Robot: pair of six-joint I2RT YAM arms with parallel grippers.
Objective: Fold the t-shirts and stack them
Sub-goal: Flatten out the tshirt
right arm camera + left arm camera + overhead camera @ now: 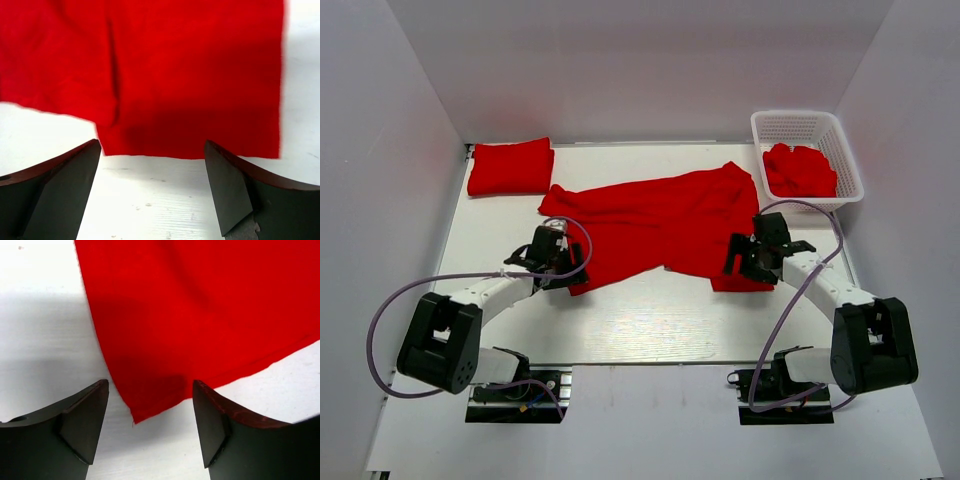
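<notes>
A red t-shirt lies spread and rumpled across the middle of the white table. A folded red t-shirt sits at the back left. More red t-shirts lie crumpled in the white basket. My left gripper is open and empty over the spread shirt's near-left corner, which lies between the fingers. My right gripper is open and empty over the shirt's near-right edge.
The white lattice basket stands at the back right corner. White walls enclose the table on three sides. Both arm bases and their cables sit at the near edge.
</notes>
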